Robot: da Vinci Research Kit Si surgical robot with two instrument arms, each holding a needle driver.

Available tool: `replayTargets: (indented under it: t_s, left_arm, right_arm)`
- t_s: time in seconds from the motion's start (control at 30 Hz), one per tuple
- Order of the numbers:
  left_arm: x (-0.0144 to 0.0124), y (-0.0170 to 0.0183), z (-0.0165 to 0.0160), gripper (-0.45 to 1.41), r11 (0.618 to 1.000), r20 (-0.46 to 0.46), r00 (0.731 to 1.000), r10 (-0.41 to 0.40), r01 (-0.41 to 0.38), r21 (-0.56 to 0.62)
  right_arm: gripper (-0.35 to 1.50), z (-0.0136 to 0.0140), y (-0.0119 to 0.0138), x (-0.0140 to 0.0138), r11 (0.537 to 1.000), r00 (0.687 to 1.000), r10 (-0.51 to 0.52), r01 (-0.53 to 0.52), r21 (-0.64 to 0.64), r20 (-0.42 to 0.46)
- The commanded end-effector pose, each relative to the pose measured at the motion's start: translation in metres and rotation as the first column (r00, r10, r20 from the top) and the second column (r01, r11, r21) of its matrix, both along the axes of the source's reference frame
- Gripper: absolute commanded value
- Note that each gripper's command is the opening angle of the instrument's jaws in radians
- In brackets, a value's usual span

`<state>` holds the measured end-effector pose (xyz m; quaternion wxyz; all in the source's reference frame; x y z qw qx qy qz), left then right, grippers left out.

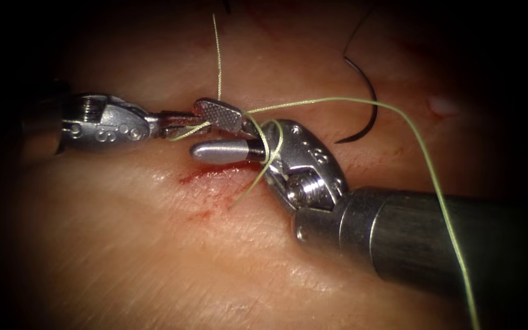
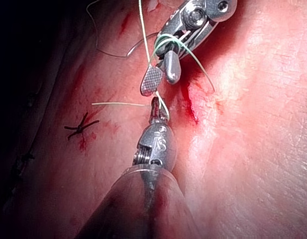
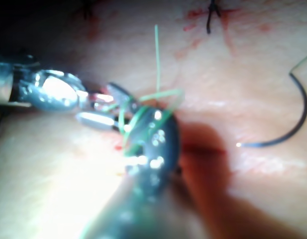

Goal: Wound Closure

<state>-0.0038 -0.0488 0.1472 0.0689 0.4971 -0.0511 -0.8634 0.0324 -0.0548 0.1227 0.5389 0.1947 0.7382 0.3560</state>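
The right pincer (image 1: pixel 230 131) stands open at frame centre, thread (image 1: pixel 337 101) looped round it behind the jaws. The left pincer (image 1: pixel 175 122), from the left, is clenched on a short thread end just beside it. One needle (image 1: pixel 365 101) lies free on the tissue (image 1: pixel 123 244) at upper right, right of the cut (image 1: pixel 206 177), nearer the right pincer.

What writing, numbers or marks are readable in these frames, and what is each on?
"IS", roughly, engraved and hard to make out: on the wrist body of the left tool.
No other text can be read.
The left tool is shut on the thread. The right tool is open and holds nothing, with thread looped round it. The needle lies free on the tissue, right of the cut.
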Motion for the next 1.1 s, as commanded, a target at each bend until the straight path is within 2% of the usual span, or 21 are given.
replayTargets:
  t_s: [0.03, 0.3, 0.73, 1.1]
  left_arm:
    - [-0.0002, 0.0004, 0.0005, -0.45, 1.0, -0.004, 1.0, -0.008, 0.008, 0.004]
    - [0.0013, 0.0005, -0.0004, -0.45, 0.997, -0.029, 0.997, -0.07, 0.07, 0.025]
    - [0.0025, -0.0014, -0.0021, -0.45, 0.978, -0.074, 0.979, -0.192, 0.197, 0.068]
    - [0.0025, -0.0042, -0.0055, -0.45, 0.959, -0.114, 0.958, -0.264, 0.273, 0.071]
  right_arm:
    - [1.15, 0.0005, 0.0, 0.0007, 1.0, 1.0, -0.006, 0.006, -0.002, 0.002]
    - [1.15, 0.0006, -0.0003, 0.0007, 1.0, 1.0, -0.013, 0.013, -0.004, 0.005]
    - [1.18, 0.0007, -0.0003, 0.0007, 1.0, 1.0, -0.014, 0.014, 0.006, 0.002]
    - [1.18, 0.0012, -0.0003, 0.0006, 1.0, 1.0, -0.007, 0.006, 0.016, 0.004]
